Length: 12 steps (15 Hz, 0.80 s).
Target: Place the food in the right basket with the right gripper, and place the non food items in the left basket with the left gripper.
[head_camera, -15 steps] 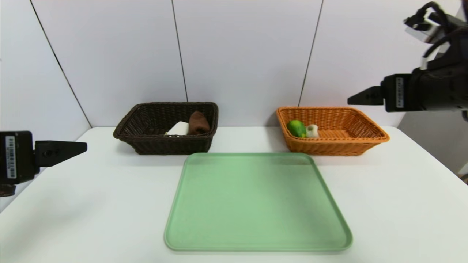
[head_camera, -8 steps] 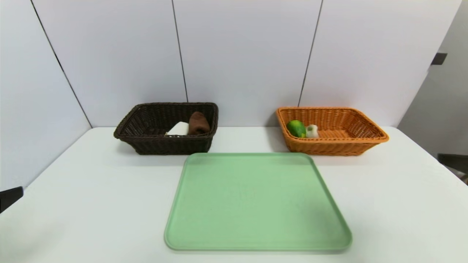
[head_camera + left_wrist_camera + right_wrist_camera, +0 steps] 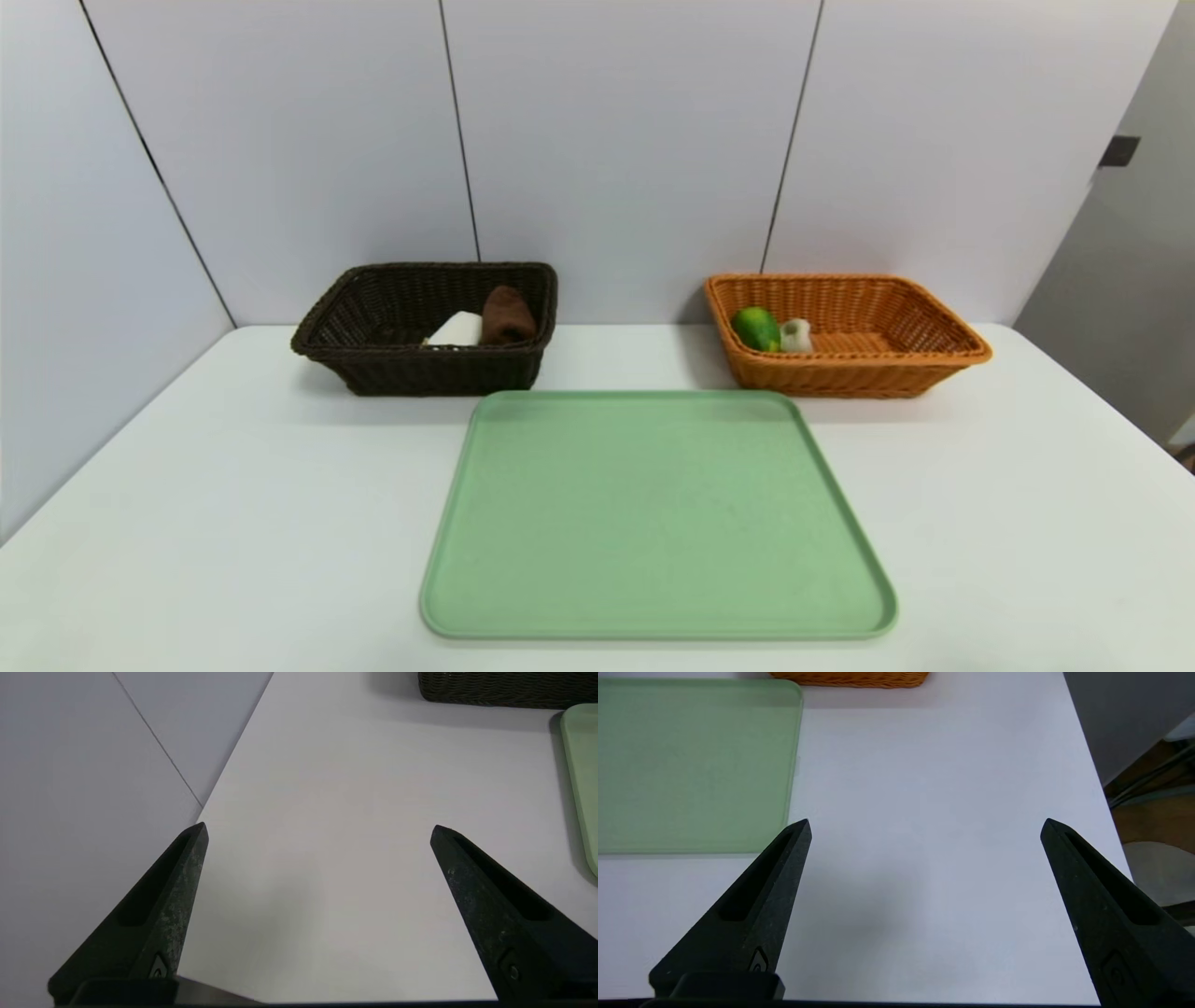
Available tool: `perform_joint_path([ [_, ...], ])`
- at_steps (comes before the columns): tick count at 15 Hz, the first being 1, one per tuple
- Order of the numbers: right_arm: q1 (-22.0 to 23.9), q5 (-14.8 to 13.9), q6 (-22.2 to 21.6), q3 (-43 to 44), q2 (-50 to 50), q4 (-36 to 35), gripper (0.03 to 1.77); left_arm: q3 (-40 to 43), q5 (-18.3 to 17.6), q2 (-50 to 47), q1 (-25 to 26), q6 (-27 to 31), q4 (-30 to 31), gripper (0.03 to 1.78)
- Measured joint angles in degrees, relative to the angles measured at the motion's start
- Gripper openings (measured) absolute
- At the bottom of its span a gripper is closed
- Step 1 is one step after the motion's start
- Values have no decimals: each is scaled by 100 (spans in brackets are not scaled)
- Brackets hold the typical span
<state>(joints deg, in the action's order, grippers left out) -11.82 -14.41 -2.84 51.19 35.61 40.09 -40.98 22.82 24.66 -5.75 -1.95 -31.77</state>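
- Over the bare counter (image 3: 327,858) at your left side: left pincer (image 3: 317,828), jaws spread wide, nothing between them, nothing touched; only white surface shows beneath.
- Over the counter at your right side: right pincer (image 3: 924,823), jaws equally wide apart, holding nothing and touching nothing. You will find neither pincer in the head view.
- Just inward of both pincers: green tray (image 3: 653,513), lying flat at the middle of the counter, with no item on it.
- Beyond the tray, on your left: dark brown basket (image 3: 373,373), containing a white block (image 3: 456,329) and a brown cloth-like roll (image 3: 507,314), side by side toward its inner end. Count these as your non-food entries.
- Beyond the tray, on your right: orange basket (image 3: 896,373), containing a green fruit or vegetable (image 3: 756,328) and a small pale piece (image 3: 796,334) touching it. Count these as your food entries.
- Status, by judgement: no loose item remains on the tray or the counter, so your sorting looks complete, with nothing left to pick.
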Motion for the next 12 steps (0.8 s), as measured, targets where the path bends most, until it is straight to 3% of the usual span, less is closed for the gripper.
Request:
perform_joint_path([
  [3,276,9,210,-254,-542,96,169,2,-161,-579,171,68,-734,169],
  [6,494,17,374,-513,-1095,284,169,-99,-240,-852,295,121,-880,169],
  [9,780,68,686,-731,-1591,513,170,-352,-507,-947,374,149,-1087,169],
  [12,850,74,747,-872,-1899,579,170,-617,-946,-962,798,246,-1278,169],
])
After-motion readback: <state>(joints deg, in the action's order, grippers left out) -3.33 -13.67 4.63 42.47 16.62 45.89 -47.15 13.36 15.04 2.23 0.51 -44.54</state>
